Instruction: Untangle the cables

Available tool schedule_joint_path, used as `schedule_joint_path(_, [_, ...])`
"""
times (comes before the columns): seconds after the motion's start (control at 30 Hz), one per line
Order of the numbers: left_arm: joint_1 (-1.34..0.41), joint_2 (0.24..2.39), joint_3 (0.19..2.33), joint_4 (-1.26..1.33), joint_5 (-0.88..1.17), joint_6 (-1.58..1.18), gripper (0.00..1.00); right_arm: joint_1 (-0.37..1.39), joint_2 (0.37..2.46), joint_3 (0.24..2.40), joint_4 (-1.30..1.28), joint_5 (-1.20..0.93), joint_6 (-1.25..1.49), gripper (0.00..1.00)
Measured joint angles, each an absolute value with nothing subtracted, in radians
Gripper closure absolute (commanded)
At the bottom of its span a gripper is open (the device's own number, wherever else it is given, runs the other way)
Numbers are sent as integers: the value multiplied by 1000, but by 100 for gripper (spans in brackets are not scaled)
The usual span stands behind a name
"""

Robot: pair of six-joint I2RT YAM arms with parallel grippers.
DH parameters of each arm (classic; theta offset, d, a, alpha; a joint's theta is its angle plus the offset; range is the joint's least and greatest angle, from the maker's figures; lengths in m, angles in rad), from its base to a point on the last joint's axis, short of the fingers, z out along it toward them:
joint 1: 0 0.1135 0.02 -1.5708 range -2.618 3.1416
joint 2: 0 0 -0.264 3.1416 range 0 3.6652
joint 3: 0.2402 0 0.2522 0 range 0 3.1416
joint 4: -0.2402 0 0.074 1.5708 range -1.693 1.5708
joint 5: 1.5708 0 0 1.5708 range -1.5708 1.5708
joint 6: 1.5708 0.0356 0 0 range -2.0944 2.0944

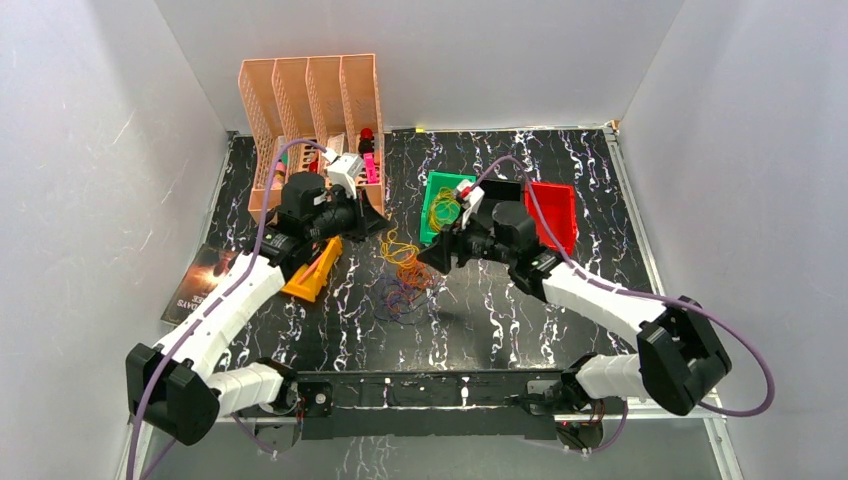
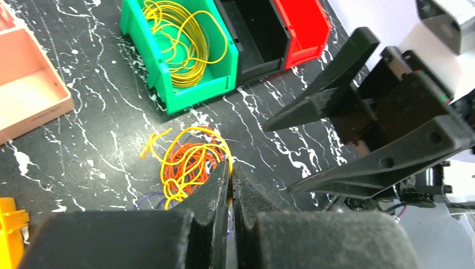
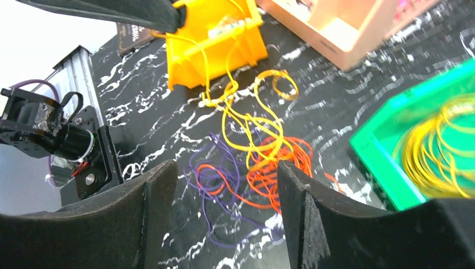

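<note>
Some yellow loops (image 2: 179, 45) already sit in the green bin (image 2: 190, 92); the cables (image 3: 263, 162) on the tabletop (image 1: 500, 300) lie tangled, left pincer (image 2: 230, 168) clamped on one strand, right pincer (image 3: 224, 168) open, empty.

- A plain white back wall (image 1: 420, 60) stands at 12 o'clock in the overhead view.
- A white left wall (image 1: 90, 180) closes the 9 o'clock side and carries a few faint scratch marks.
- A white right wall (image 1: 760, 150) closes the 3 o'clock side.
- The three walls meet in corners at about 11 and 1 o'clock, boxing in the bench (image 1: 500, 320).
- The bench top is black, veined with white like marble.
- A silver metal rail (image 1: 647, 232) runs along the bench's 3 o'clock edge at the foot of the right wall.
- A thinner pale strip (image 1: 520, 129) lines the 12 o'clock edge.
- The light is soft and even, bright on the walls, greyer toward the corners, with a slight sheen on the bench.
</note>
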State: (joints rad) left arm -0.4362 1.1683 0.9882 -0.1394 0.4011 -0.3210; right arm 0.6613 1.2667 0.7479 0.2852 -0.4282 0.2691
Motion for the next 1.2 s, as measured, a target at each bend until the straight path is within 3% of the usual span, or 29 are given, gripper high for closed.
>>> schedule_joint_path(0.27, [-441, 1125, 1000, -177, 456, -339, 100, 803, 1409, 708, 696, -356, 202, 14])
schedule_joint_path(0.57, [-441, 1111, 1044, -204, 488, -351, 100, 832, 1559, 704, 983, -364, 149, 16])
schedule_joint_path(0.93, [-441, 1097, 1095, -226, 525, -374, 100, 836, 1731, 805, 1070, -352, 189, 58])
schedule_joint_path(1.2, [-441, 1090, 1258, -272, 467, -378, 100, 839, 1733, 764, 1011, -349, 295, 64])
